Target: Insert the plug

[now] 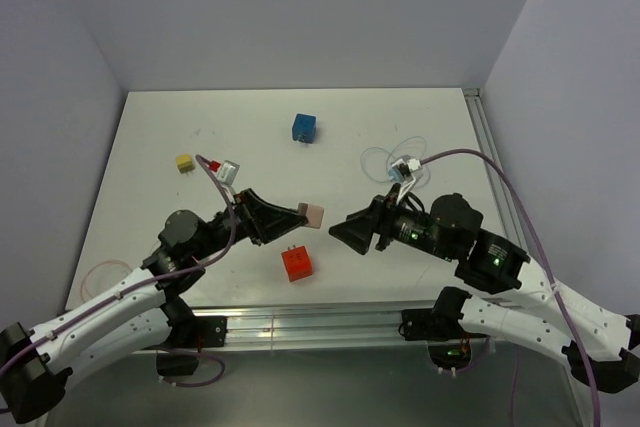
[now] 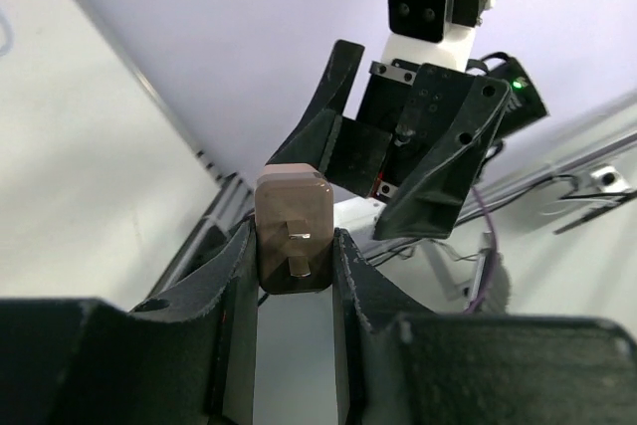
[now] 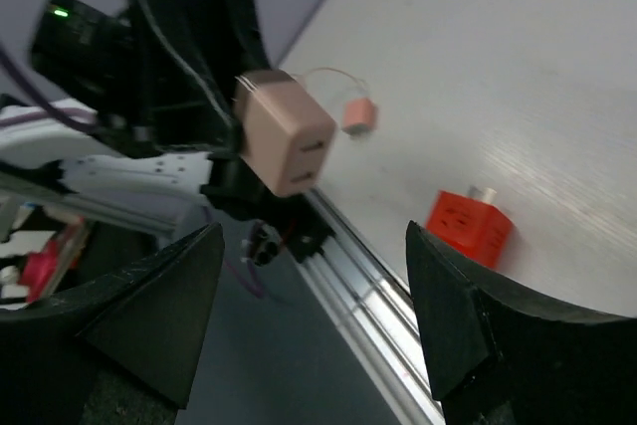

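My left gripper (image 2: 295, 281) was clamped on the pink plug (image 2: 294, 218), pinched between its fingers. My right gripper (image 3: 314, 246) gaped empty, facing the plug, with a red block (image 3: 468, 226) below.

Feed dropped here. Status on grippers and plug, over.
Left gripper shut on pink adapter, held aloft. Right gripper open, empty, facing it. Gap between clear; red block on table nearby.

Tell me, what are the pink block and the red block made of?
Pink block: probably hard plastic, smooth and matte; the colour is even and the corners are rounded, as if moulded. Red block: likely plastic too; solid bright colour with neat slots. The picture is too blurry to judge its shine. The pale stub on its top may be metal, but that is unclear.
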Controlling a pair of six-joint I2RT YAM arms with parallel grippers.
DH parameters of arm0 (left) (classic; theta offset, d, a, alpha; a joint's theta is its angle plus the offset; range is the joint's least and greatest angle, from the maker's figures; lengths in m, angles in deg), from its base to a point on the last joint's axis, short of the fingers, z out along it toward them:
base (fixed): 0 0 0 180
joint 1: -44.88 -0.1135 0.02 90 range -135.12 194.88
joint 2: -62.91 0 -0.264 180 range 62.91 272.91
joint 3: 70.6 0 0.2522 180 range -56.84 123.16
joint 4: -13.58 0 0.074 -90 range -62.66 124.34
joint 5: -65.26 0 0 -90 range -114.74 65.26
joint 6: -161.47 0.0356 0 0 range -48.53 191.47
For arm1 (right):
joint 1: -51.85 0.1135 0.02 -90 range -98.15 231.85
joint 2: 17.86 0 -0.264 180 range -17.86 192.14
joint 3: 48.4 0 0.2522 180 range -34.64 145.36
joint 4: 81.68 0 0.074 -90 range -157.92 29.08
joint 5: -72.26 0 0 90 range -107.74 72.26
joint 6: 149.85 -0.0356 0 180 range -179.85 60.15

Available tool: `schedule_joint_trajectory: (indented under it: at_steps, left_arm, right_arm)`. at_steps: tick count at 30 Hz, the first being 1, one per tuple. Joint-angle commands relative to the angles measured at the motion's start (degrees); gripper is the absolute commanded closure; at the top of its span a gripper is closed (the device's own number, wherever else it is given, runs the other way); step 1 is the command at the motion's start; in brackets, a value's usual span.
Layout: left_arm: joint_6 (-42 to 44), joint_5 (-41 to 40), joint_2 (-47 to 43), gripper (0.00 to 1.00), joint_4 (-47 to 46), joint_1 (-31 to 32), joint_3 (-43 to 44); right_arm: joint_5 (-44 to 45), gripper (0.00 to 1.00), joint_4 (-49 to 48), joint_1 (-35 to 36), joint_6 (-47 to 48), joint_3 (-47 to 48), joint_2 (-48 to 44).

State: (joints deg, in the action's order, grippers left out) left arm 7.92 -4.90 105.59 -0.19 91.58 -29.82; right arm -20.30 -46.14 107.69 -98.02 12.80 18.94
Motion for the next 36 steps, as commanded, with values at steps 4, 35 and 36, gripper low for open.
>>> schedule_joint_trajectory:
  at_steps: [4, 35, 36]
  left_arm:
    - [-8.8, 0.8, -1.9, 1.0, -16.6, -0.1, -2.8]
    - [-0.6, -27.6, -12.2, 0.04, 38.7, -0.1, 8.2]
    - [-1.5, -30.4, -13.6, 0.03, 45.7, -0.1, 8.9]
  right_arm:
    - [-18.2, 0.23, -20.7, -2.6, -3.5, 1.9, 6.3]
    - [-7.9, 1.0, 2.4, -3.2, 1.7, 16.9, 20.7]
    - [-6.9, 1.0, 5.3, -3.2, 3.1, 18.4, 22.1]
